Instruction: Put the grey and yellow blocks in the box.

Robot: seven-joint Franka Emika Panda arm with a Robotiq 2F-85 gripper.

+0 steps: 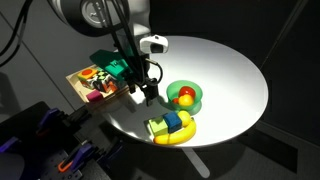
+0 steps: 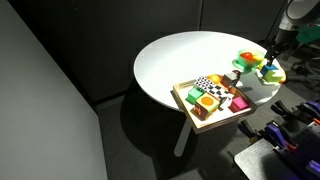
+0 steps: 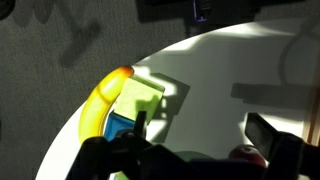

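Note:
The yellow block lies on the white table next to a banana and a blue cube. In an exterior view the same yellow block sits near the table's front edge. I cannot make out the grey block in any view. The box, a shallow wooden tray of colourful toys, rests at the table's edge and shows in both exterior views. My gripper hangs open above the table between the block cluster and the box, with nothing between its fingers. In an exterior view, the gripper is beside the box.
A round green bowl holding a red and yellow fruit stands right of the gripper. The red fruit peeks in at the bottom of the wrist view. The round table has bare surface at the back. Dark machinery sits below the table's edge.

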